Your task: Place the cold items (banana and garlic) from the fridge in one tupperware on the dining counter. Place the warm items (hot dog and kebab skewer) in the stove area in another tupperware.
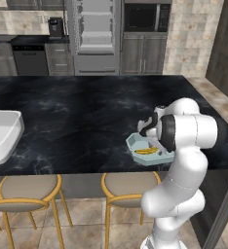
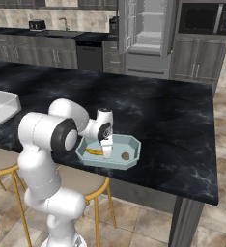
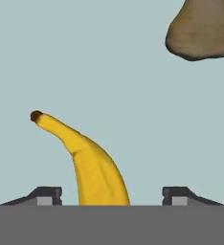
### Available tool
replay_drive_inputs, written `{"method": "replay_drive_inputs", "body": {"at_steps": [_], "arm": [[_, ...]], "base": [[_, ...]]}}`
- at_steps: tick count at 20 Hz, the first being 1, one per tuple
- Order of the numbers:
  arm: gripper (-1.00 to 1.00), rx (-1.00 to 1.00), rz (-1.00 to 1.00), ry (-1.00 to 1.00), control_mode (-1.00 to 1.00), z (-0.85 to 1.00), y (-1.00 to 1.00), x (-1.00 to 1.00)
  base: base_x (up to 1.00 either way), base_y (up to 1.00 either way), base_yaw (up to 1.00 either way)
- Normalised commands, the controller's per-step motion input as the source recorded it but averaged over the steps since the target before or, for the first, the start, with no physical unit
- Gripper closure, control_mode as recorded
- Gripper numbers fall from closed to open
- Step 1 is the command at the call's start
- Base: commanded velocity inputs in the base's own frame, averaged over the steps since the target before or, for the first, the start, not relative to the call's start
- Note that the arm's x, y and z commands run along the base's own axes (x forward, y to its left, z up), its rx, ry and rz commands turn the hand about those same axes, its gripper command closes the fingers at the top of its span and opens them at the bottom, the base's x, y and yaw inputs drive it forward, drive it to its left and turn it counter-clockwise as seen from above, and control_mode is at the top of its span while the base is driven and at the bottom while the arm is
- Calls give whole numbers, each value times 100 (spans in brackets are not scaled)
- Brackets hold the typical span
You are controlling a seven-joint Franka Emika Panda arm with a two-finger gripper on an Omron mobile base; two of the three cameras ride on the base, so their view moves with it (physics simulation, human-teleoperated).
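A pale blue tupperware sits near the front edge of the dining counter. In it lie a yellow banana and a brownish garlic. My gripper points down into the tupperware and is open; its fingertips stand apart on either side of the banana without touching it. The garlic lies to the right of the hand. Another tupperware, a big white tray, rests at the counter's left end. The fridge stands open at the back. The hot dog and the kebab skewer are out of view.
Round stools with gold legs stand under the counter's front edge. A microwave sits in the grey cabinet right of the fridge. My white arm leans over the counter edge beside the pale blue tupperware.
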Motion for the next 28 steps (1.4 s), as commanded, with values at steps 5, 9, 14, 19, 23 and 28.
{"method": "replay_drive_inputs", "body": {"at_steps": [5, 9, 14, 19, 23, 28], "arm": [[-100, 5, -1, -1, -100, 59, -1, -26], [-100, 0, 0, -10, -100, 97, 2, -23], [-100, 0, -4, -21, -100, 89, 36, -53], [-100, -1, 0, -14, -100, 89, 52, -73], [-100, -8, 6, -6, -100, 86, 39, -85], [-100, -18, 12, -2, -100, 74, 35, -87]], "base": [[0, 0, 0], [0, 0, 0], [0, 0, 0], [0, 0, 0], [0, 0, 0], [0, 0, 0]]}}
